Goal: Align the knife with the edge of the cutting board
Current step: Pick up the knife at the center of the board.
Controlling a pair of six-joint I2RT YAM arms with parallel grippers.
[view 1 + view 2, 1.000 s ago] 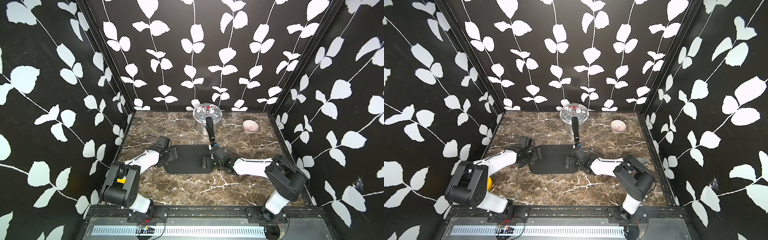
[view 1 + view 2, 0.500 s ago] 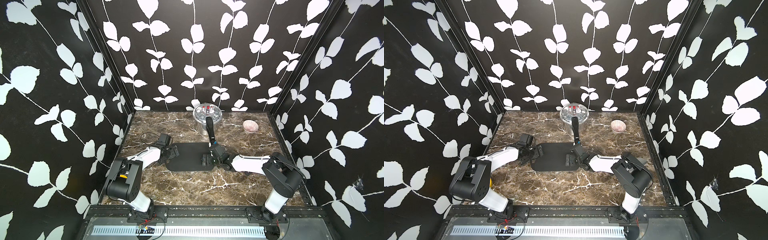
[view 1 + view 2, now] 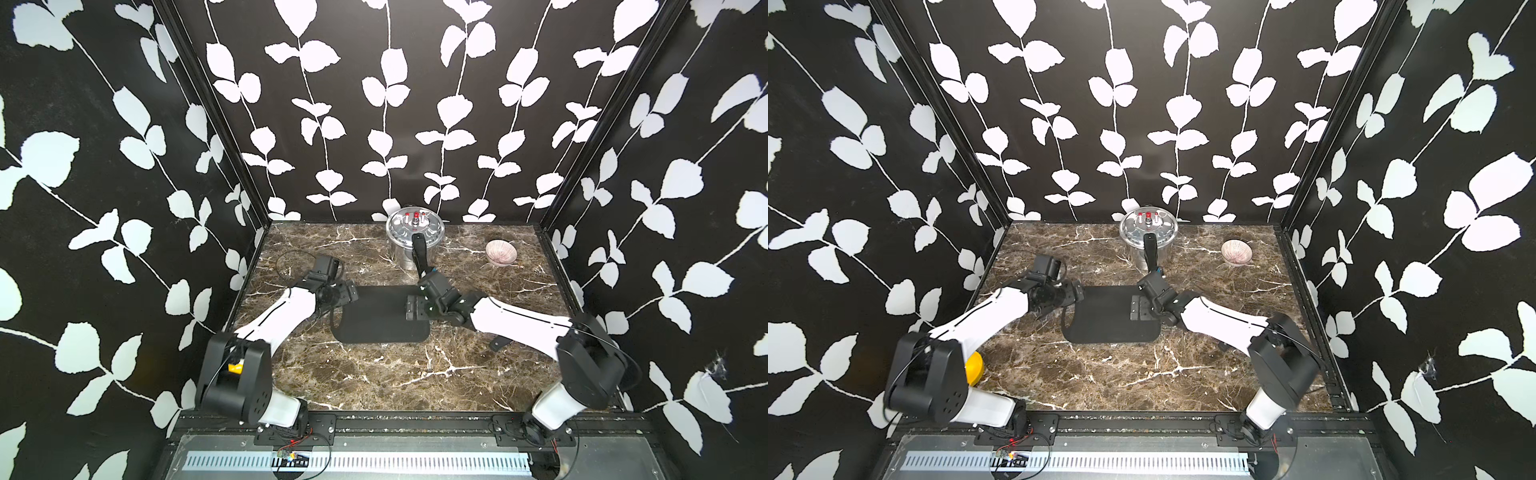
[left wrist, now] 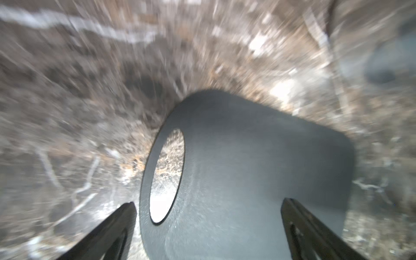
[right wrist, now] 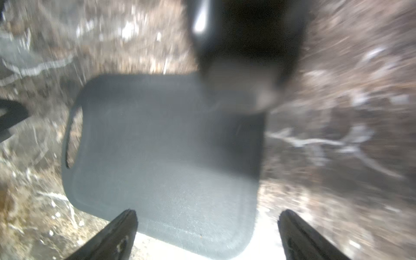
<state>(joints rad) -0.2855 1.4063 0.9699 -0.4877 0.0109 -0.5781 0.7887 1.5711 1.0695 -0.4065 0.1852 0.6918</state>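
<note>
**A:** Where's the knife?

**B:** Not clearly visible. A dark piece (image 3: 498,344) under the right arm (image 3: 519,322) may be its handle. The cutting board (image 3: 380,313) lies on the table (image 3: 374,374).

**A:** The fingers?

**B:** Left fingers (image 4: 108,231) and right fingers (image 5: 112,234) are spread, empty, over the board's ends. Aligning looks unstarted. Next: grasp the cutting board.

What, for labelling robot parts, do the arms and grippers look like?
The left arm and right arm have white shells with a thin black line, black joints and bulky black shoulder housings. A black cable loops near the left wrist. The left gripper and right gripper are black with tapering fingers.
</note>
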